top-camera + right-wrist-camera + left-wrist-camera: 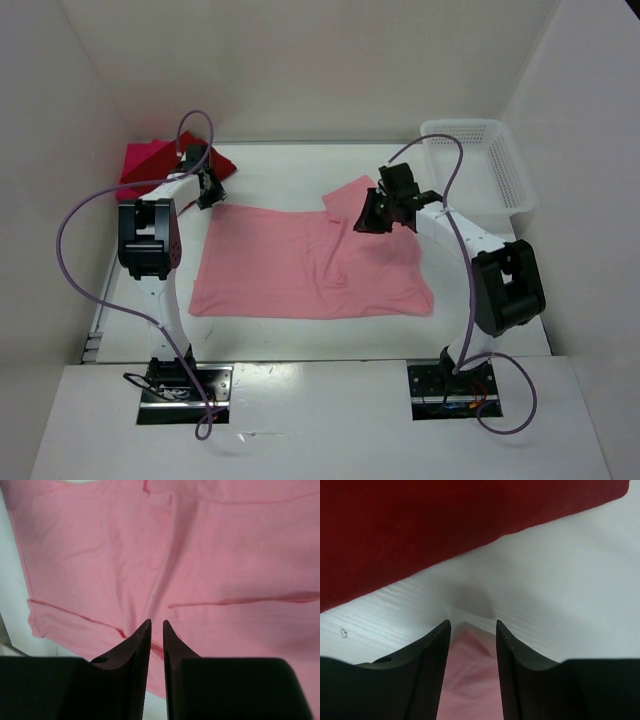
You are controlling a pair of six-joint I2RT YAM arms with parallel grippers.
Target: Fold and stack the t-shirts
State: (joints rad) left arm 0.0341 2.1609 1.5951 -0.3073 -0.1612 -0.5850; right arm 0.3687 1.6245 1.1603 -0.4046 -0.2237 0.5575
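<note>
Three t-shirts are in your view. Your left gripper (pixel 473 623) has its jaws partly apart and holds nothing. A corner of the light salmon-pink shirt (pixel 290 265) lies on the table (pixel 300 165) under the gap between the fingers, not clamped. The dark red shirt (pixel 420 525) lies just ahead of those fingertips, with a strip of bare table between. The bright magenta-pink shirt (pixel 145 162) lies farther out on the gripper's outer side, against the dark red one.

Your right gripper (pixel 156 621) has its jaws only a thin slit apart, and you can see no cloth pinched between them. The salmon-pink shirt spreads flat under and ahead of it, with one sleeve just off the fingertips and soft creases running away from them. The white mesh basket (pixel 480 165) stands well apart, on that gripper's outer side.
</note>
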